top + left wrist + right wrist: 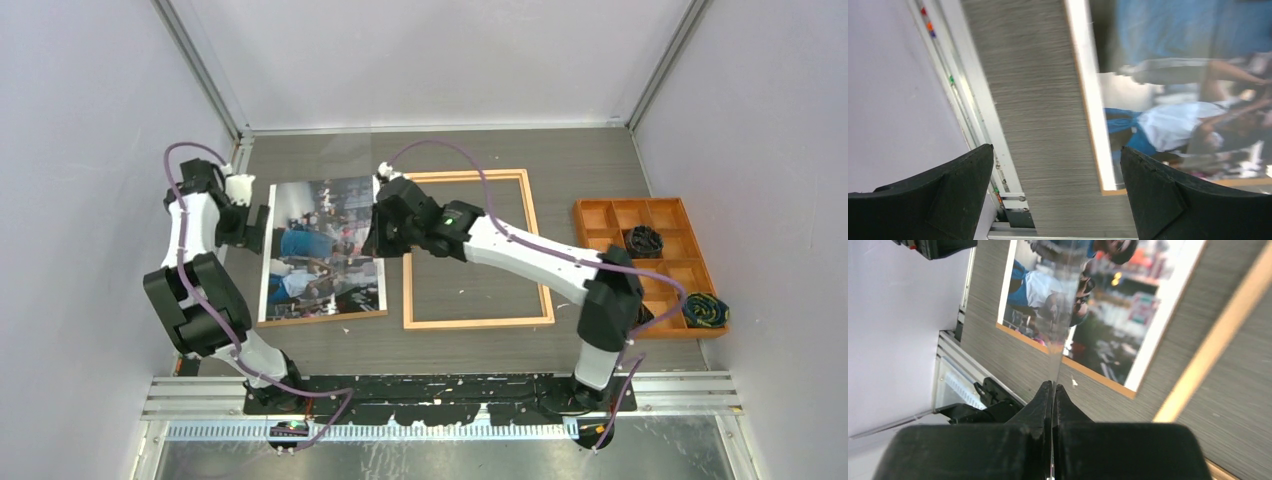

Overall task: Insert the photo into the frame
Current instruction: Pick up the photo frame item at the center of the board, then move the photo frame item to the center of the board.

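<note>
1. Photo position: I see the photo (322, 250) lying face up and flat on the desk (470, 262), left of centre. Its white margins show along the left and right sides and a brown edge along the near side. It is outside the frame (541, 250). A narrow strip of bare desk separates its right edge from the frame's left rail.

2. Frame position: The frame lies flat on the desk, just right of the photo. Desk surface shows through its centre.

3. Left claw (257, 227): It sits at the photo's left edge. In the left wrist view the fingers (1168, 200) stand wide apart with nothing between them. The right-hand finger is over the photo's near left corner.

4. Right claw (376, 240): It sits at the photo's right edge, between photo and frame. In the right wrist view the fingers (1040, 400) are pressed together on a thin clear sheet (1068, 315) seen edge-on, rising away from the tips. I cannot tell from these views what the sheet belongs to.

5. Other items: An orange tray (600, 205) sits on the far right, well apart from the frame.
</note>
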